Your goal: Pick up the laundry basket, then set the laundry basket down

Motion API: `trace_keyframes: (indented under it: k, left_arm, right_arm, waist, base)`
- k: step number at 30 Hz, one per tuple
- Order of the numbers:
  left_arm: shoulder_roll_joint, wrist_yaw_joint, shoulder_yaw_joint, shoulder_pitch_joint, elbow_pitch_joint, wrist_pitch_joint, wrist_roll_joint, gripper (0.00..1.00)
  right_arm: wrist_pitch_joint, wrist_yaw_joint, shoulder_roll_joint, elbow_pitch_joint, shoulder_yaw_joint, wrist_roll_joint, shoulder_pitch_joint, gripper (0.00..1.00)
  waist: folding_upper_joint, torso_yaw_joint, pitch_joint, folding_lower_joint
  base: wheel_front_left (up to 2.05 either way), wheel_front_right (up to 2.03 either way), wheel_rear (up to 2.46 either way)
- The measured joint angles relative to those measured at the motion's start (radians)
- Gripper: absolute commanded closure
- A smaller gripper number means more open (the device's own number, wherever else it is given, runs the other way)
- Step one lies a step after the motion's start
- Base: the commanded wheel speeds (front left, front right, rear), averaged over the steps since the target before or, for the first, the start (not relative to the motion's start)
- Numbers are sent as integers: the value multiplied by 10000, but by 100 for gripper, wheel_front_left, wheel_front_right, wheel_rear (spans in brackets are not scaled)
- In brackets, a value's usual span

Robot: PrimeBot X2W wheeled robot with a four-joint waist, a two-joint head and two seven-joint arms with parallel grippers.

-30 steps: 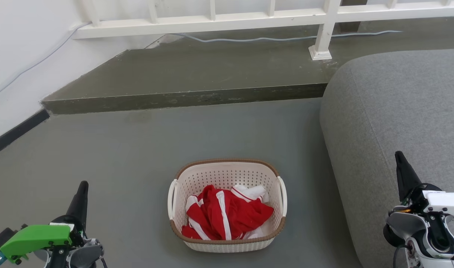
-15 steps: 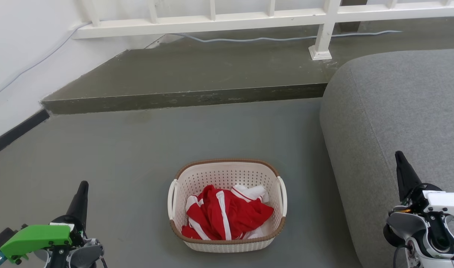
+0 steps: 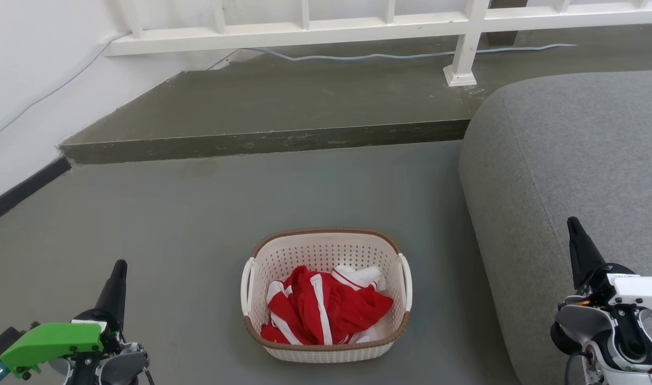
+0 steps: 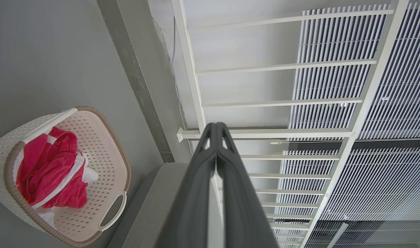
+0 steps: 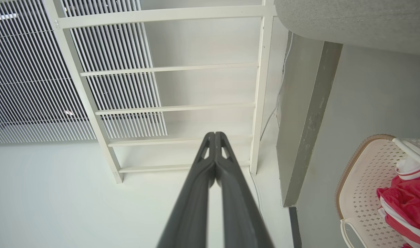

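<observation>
The left gripper [image 3: 118, 266] and right gripper [image 3: 571, 221] are hanging nearest, each with its fingers pressed together on nothing. Between them, well apart from both, the laundry basket [image 3: 326, 250] is sitting upright on the grey floor [image 3: 198, 224]. Its long axis is running side to side, with a white handle at each end. Cream, perforated and brown-rimmed, it is holding red-and-white clothes [image 3: 326, 310]. A grey sofa [image 3: 572, 149] is standing near its right. Beyond, a step [image 3: 262, 141] is rising to a white railing [image 3: 304, 32].

Bright, even, soft light
The basket [image 3: 326, 248] throws just a faint shadow on the floor [image 3: 198, 224]. Both wrist views bow the white railing [image 4: 265, 102] near their edges, and the close dark fingers [image 5: 196, 206] look slightly soft.
</observation>
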Motion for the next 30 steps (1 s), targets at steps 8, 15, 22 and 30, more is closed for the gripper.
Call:
trace_keyframes:
  k: [8,15,22,30]
  left_arm:
    - [0,0,0,0,-6,0,0,100]
    - [0,0,-2,0,-10,-2,0,100]
    - [0,0,-4,0,-12,-2,-2,100]
    - [0,0,-4,0,-15,-2,-10,100]
  right_arm:
    - [0,0,0,0,-4,0,-1,100]
    - [0,0,0,2,-6,0,-2,100]
    - [0,0,0,2,-8,0,-3,100]
    - [0,0,0,2,-15,0,-4,100]
  waist:
    - [0,0,0,0]
    - [0,0,0,0]
    - [0,-1,0,0]
    - [0,-1,0,0]
  base:
    - [0,0,0]
    - [0,0,0]
    - [0,0,0]
    - [0,0,0]
